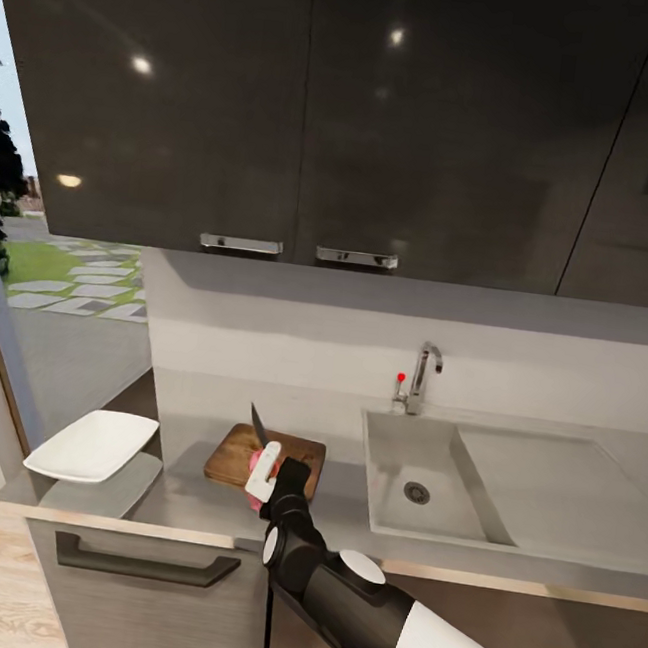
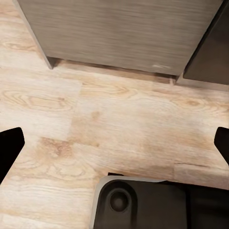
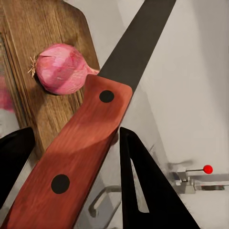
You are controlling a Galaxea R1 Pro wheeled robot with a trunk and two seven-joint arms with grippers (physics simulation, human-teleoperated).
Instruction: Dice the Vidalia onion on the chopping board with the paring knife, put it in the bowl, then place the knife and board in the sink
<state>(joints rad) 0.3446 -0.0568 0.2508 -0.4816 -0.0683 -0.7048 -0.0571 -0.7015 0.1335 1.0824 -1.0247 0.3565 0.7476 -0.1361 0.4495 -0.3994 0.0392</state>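
In the head view my right gripper [image 1: 265, 470] is over the near edge of the dark brown chopping board [image 1: 234, 452], shut on the paring knife [image 1: 257, 423], whose blade points up and away. The right wrist view shows the reddish-brown handle [image 3: 76, 157] clamped between black fingers [image 3: 148, 191], the dark blade [image 3: 138, 43] passing beside the pink Vidalia onion [image 3: 62, 69]. The onion lies whole on the board [image 3: 26, 57]. The white bowl [image 1: 94, 444] sits at the countertop's left end. The grey sink [image 1: 418, 471] is to the right of the board. My left gripper [image 2: 114, 143] hangs open over the wooden floor.
A chrome tap [image 1: 422, 375] with a red dot stands behind the sink, with the drainboard [image 1: 547, 490] to its right. Dark wall cabinets [image 1: 308, 111] hang above the countertop [image 1: 342, 522]. A drawer handle [image 1: 146, 562] is below the counter edge. My base [image 2: 143, 202] shows beneath the left gripper.
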